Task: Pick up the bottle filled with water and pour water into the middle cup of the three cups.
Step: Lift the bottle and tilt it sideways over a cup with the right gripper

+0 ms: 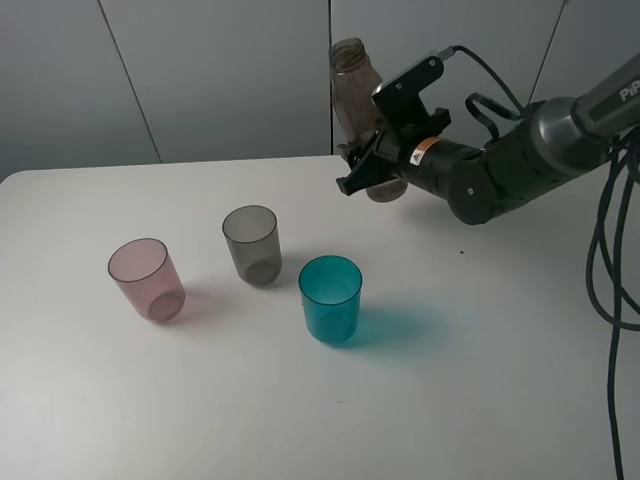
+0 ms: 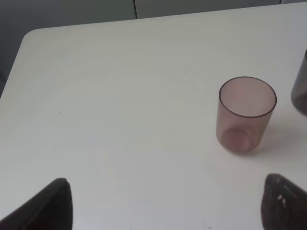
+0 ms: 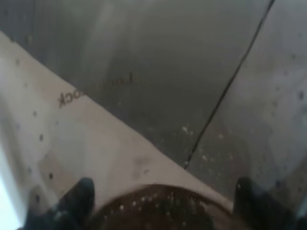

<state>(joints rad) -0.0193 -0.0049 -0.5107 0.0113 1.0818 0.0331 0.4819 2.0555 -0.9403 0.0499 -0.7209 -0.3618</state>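
My right gripper (image 1: pixel 375 165) is shut on the smoky brown-grey bottle (image 1: pixel 352 90) and holds it nearly upright above the table's back edge, behind and to the right of the cups. In the right wrist view the bottle (image 3: pixel 158 120) fills the frame between the fingertips (image 3: pixel 72 201). The three cups stand in a row: pink (image 1: pixel 147 279), the smoky grey middle cup (image 1: pixel 252 244), teal (image 1: pixel 330 298). My left gripper (image 2: pixel 165 206) is open and empty over the table, near the pink cup (image 2: pixel 246 115); the grey cup (image 2: pixel 301 91) shows at that view's edge. The left arm is out of the high view.
The white table (image 1: pixel 120 400) carries only the three cups. Black cables (image 1: pixel 610 260) hang at the right edge. A grey panelled wall (image 1: pixel 200 70) stands behind the table.
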